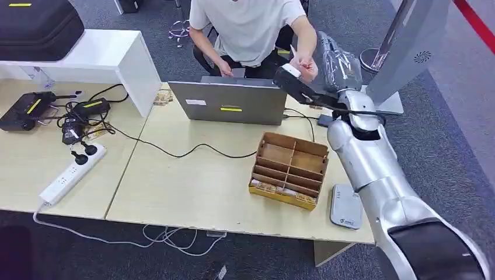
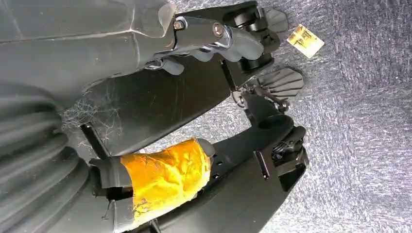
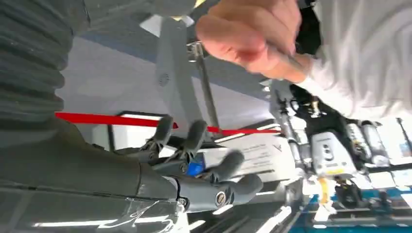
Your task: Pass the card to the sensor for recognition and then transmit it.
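Note:
My right arm reaches over the desk toward a seated person. My right hand (image 1: 335, 63) is raised beside the person's hand (image 1: 304, 63). In the right wrist view my right hand (image 3: 209, 155) has its fingers spread with nothing between them, and the person's hand (image 3: 252, 36) is curled just beyond the fingertips. A thin pale edge (image 1: 293, 55) sticks out of the person's fingers; I cannot tell if it is the card. The grey sensor pad (image 1: 345, 206) lies flat near the desk's front right corner. My left hand (image 2: 252, 63) hangs over the carpet and holds nothing.
A wooden divided box (image 1: 290, 169) stands left of the sensor pad. Behind it is a grey laptop (image 1: 236, 102) with a black cable running left. A power strip (image 1: 71, 173) and chargers lie at the left. A grey stand (image 1: 403, 46) rises at the back right.

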Robot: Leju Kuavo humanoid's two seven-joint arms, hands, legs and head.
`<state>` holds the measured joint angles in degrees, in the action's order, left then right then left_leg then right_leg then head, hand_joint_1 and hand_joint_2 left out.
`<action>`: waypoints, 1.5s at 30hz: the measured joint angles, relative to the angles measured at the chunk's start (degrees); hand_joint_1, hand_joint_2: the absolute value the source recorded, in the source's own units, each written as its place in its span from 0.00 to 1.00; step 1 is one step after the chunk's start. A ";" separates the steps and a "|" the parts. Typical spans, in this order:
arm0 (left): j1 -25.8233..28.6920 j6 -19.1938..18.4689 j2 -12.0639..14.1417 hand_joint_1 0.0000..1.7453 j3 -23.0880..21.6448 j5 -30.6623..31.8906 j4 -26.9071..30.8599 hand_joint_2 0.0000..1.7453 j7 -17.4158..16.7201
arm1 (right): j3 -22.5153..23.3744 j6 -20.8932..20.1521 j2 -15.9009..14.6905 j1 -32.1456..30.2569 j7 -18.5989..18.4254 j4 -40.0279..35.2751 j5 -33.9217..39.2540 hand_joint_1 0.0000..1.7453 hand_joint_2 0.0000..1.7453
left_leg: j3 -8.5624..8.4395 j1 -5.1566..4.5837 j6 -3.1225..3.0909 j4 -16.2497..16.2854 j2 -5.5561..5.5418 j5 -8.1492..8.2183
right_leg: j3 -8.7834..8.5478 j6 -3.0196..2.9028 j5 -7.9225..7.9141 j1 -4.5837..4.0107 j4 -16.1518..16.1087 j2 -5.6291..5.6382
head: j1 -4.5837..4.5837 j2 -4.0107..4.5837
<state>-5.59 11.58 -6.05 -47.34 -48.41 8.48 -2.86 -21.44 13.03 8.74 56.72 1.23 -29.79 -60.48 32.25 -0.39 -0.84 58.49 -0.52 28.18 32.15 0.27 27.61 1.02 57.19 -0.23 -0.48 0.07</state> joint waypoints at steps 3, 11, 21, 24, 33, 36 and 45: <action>0.02 0.00 0.02 0.00 0.00 -0.70 0.00 1.00 0.00 | -0.15 0.35 -0.20 -2.34 2.51 -1.75 0.31 0.00 1.00 | -0.01 0.00 0.00 0.00 -0.01 0.00 | 0.01 0.00 0.00 0.00 -0.01 -0.02 | -0.02 0.00; 0.10 1.11 0.04 0.00 0.02 -4.83 0.00 1.00 0.39 | -1.97 -2.08 -6.04 -21.70 9.24 -26.94 6.93 0.00 1.00 | 0.11 0.00 -0.03 0.00 -0.15 0.07 | 0.03 -0.02 0.07 -0.01 -0.08 -0.14 | 0.00 0.00; 0.43 1.86 0.07 0.00 1.01 -8.70 -0.20 1.00 0.40 | -2.95 -1.58 -13.63 -41.96 14.42 -51.17 9.40 0.00 1.00 | 0.11 0.02 -0.02 0.00 -0.40 0.16 | -0.07 0.03 0.21 -0.07 -0.18 -0.44 | -0.02 0.00; 0.59 2.23 0.07 0.00 1.71 -9.46 -0.22 1.00 0.09 | -3.19 -1.16 -16.09 -49.24 15.86 -57.71 9.53 0.00 1.00 | 0.08 0.02 -0.07 0.00 -0.27 0.31 | -0.05 0.02 0.28 -0.07 -0.18 -0.29 | -0.04 0.00; 0.62 2.36 0.04 0.00 2.12 -9.66 -0.22 1.00 0.07 | -4.02 -3.72 -19.67 -57.69 16.69 -64.52 10.73 0.00 1.00 | 0.04 0.02 -0.08 0.00 -0.18 0.31 | -0.08 0.02 0.29 -0.07 -0.18 -0.25 | -0.02 0.00; 0.62 2.43 0.04 0.00 2.12 -9.64 -0.22 1.00 0.07 | -4.79 -3.76 -19.69 -59.03 17.26 -62.96 11.04 0.00 1.00 | 0.04 0.02 -0.08 0.00 -0.18 0.31 | -0.09 0.02 0.29 -0.07 -0.17 -0.25 | -0.02 0.00; 0.61 2.58 0.04 0.00 2.12 -9.40 -0.22 1.00 0.09 | -7.70 -3.08 -19.32 -59.27 17.50 -56.47 11.08 0.00 1.00 | 0.06 0.02 -0.08 -0.01 -0.17 0.31 | -0.09 0.02 0.29 -0.07 -0.17 -0.23 | -0.02 0.00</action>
<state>-4.98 14.16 -6.01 -45.22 -57.81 8.26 -2.78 -29.14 9.94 -10.58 -2.55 18.73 -86.27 -49.40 32.30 -0.37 -0.92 58.49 -0.68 28.49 32.06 0.29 27.90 0.95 57.02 -0.47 -0.50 0.07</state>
